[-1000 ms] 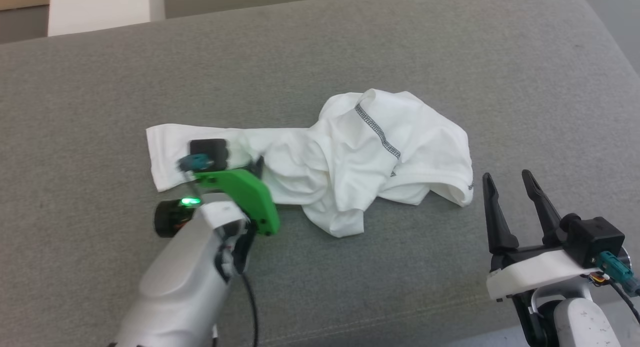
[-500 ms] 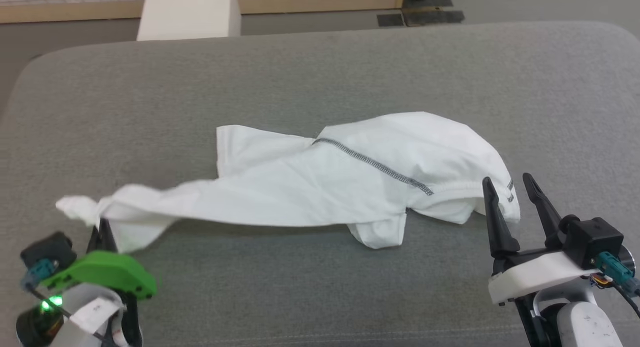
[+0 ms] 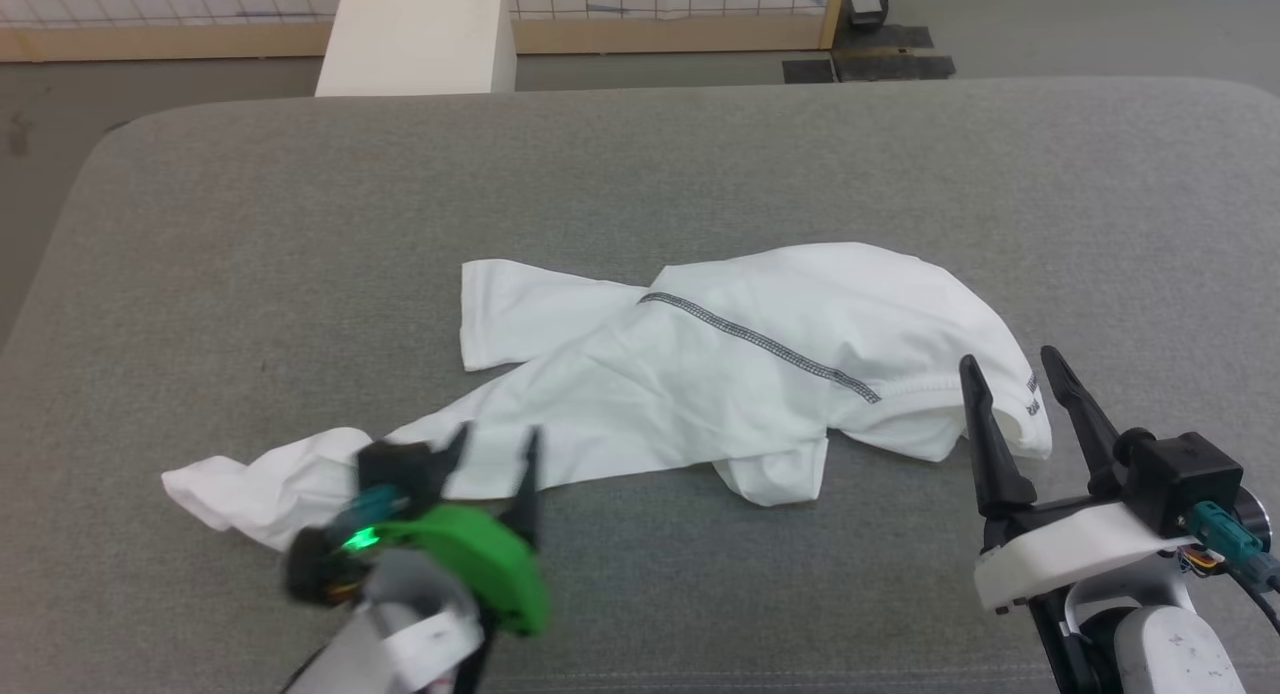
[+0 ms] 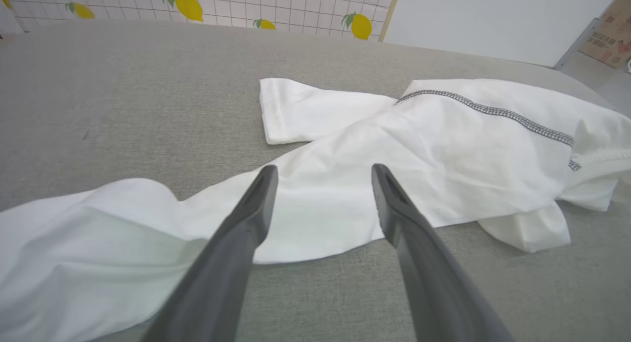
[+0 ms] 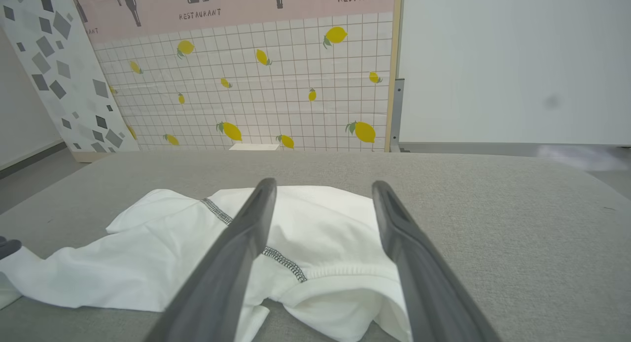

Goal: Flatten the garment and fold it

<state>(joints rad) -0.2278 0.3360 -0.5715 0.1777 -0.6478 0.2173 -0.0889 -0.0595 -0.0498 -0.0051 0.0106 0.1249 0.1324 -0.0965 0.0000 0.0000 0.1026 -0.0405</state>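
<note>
Beyond garment (image 5: pixel 123 263), pink "RESTAURANT" banner (image 5: pixel 296 9)

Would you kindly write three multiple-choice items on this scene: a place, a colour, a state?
1. Where does the garment lie? A. on grey padding B. on the floor C. in a basket
2. What colour is its stitched seam? A. red B. dark grey C. yellow
3. How is the left end effector? A. shut on a sleeve B. open, empty C. shut on the collar
Answers: A, it spreads over the padding; B, the zigzag line is dark grey; B, its fingers stand apart, nothing between.
</note>
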